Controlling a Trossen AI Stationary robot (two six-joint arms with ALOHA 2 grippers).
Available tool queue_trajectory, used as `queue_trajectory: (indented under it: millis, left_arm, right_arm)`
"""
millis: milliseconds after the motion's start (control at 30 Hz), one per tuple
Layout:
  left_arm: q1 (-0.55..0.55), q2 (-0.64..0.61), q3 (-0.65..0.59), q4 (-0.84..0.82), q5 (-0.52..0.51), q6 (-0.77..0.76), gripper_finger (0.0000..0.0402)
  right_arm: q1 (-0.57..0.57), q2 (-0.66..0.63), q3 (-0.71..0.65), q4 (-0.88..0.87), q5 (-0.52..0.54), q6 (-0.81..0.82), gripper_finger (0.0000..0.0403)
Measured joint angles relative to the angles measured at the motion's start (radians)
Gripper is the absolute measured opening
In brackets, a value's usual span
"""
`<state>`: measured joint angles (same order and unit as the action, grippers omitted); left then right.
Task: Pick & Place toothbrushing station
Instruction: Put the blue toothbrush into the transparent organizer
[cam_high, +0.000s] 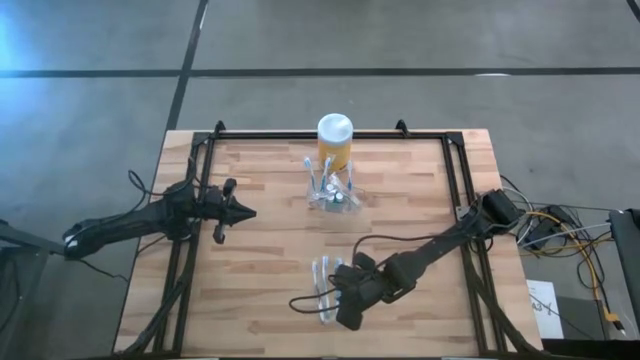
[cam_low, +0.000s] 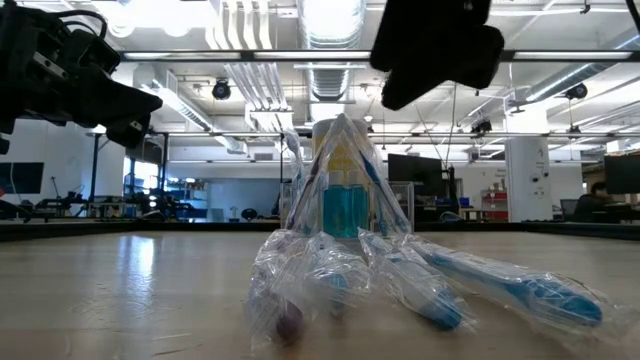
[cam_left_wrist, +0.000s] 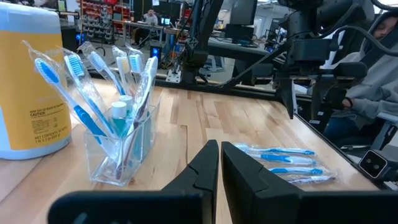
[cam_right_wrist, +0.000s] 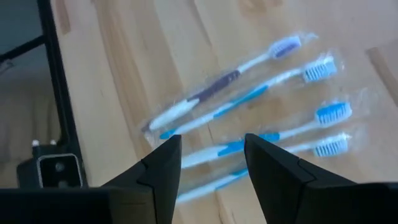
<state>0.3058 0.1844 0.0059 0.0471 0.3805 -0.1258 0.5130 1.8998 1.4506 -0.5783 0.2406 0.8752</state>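
Clear plastic marks the toothbrushing station (cam_high: 331, 194): a low see-through holder at the back centre of the tabletop (cam_high: 260, 280), just in front of a yellow jar (cam_high: 334, 145) with a white lid. Several wrapped toothbrushes already stand fanned out in it.

Four more wrapped toothbrushes (cam_high: 324, 288) lie flat at the front of the tabletop, side by side in crinkly glossy film, blue and white handles, one with a purplish stem.

Right tool (cam_right_wrist: 211, 163) hovers directly above that loose group, fingers apart, nothing between them. I judge the step in hand as the pick of the next brush. Next move calls for a descent onto a single handle, fingers straddling it across its width; the film looks slippery and the brushes lie close, so I'd aim at the outermost one to avoid dragging a neighbour.

Left tool (cam_left_wrist: 219, 163) waits at the left side of the tabletop, pointed toward the station, fingers nearly together, holding nothing.

Wood-plank surface, pale, butcher-block pattern.
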Motion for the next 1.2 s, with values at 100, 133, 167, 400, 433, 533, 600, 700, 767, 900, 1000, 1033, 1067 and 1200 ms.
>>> queue_trajectory:
  millis: [100,133,167,400,433,533,600,700,767,900,1000,1033,1067,1200]
  left_arm:
    - [0.0,0.0,0.0,0.0,0.0,-0.004,0.0025]
    - [0.0,0.0,0.0,0.0,0.0,-0.005,0.0025]
    - [0.0,0.0,0.0,0.0,0.0,-0.005,0.0025]
    - [0.0,0.001,0.0,0.0,0.0,-0.006,0.0025]
    - [0.0,0.002,0.0,0.0,0.0,-0.006,0.0025]
    - [0.0,0.003,0.0,0.0,0.0,-0.006,0.0025]
    - [0.0,0.003,0.0,0.0,0.0,-0.006,0.0025]
    - [0.0,0.003,0.0,0.0,0.0,-0.008,0.0025]
    - [0.0,0.003,0.0,0.0,0.0,-0.008,0.0025]
    - [0.0,0.006,0.0,0.0,0.001,-0.008,0.0025]
    - [0.0,0.012,0.0,0.0,0.001,-0.008,0.0025]
    - [0.0,0.016,0.0,0.0,0.0,-0.008,0.0025]
    - [0.0,0.019,0.0,0.0,0.001,-0.008,0.0025]
    - [0.0,0.025,0.0,0.0,0.001,-0.007,0.0025]
  right_arm:
    - [-0.021,0.008,0.0,0.006,-0.004,0.005,0.0171]
    - [-0.026,0.01,0.0,0.004,-0.006,0.018,0.0166]
    - [-0.029,0.013,-0.001,0.004,-0.008,0.027,0.0159]
    - [-0.025,0.052,-0.001,0.003,-0.044,0.044,0.006]
    - [-0.026,0.052,-0.001,0.004,-0.044,0.048,0.0045]
    - [-0.025,0.05,0.0,0.005,-0.04,0.056,0.0015]
    - [-0.017,0.05,0.0,0.001,-0.052,0.054,0.0015]
    - [-0.004,0.058,0.0,0.001,-0.064,0.095,0.0024]
    - [-0.001,0.065,-0.002,-0.028,-0.071,0.157,0.0036]
    - [-0.005,0.094,-0.002,-0.091,-0.068,0.27,0.0077]
    - [-0.005,0.116,-0.002,-0.097,-0.081,0.298,0.0112]
    - [-0.005,0.116,-0.005,-0.1,-0.081,0.302,0.0124]
    - [-0.007,0.116,-0.005,-0.098,-0.08,0.313,0.0136]
    - [-0.02,0.116,-0.005,-0.107,-0.039,0.373,0.0174]
